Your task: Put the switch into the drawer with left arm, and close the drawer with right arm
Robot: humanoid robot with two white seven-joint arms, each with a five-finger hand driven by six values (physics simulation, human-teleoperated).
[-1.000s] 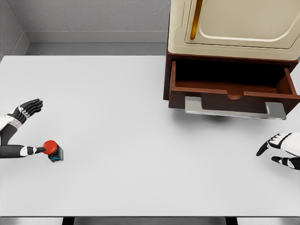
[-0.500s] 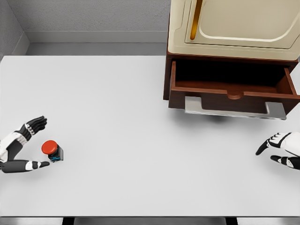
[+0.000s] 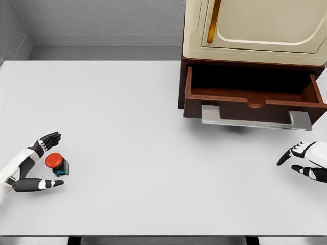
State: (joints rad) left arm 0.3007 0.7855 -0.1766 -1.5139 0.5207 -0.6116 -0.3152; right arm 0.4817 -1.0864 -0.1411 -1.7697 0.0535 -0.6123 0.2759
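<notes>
The switch (image 3: 55, 163), a small dark block with a round red button on top and a blue mark on its side, sits on the white table (image 3: 127, 127) at the lower left of the frame. The left hand (image 3: 31, 166) enters from the lower left edge and brackets the switch: its fingers (image 3: 48, 140) reach out just above and left of the red button, and its thumb (image 3: 43, 185) stretches out just below the block. The hand is spread wide around the switch, and from this view neither fingers nor thumb appear to touch it.

Well apart, in the upper right of the frame, stands a cabinet (image 3: 255, 30) with a cream top panel and a dark brown body. Its drawer (image 3: 253, 102) is pulled out toward the camera, showing a dark interior, with a pale grey handle (image 3: 255, 118) along its front.

At the right edge of the frame, below the drawer, the right hand (image 3: 301, 161) rests near the table with fingers loosely apart, holding nothing.
</notes>
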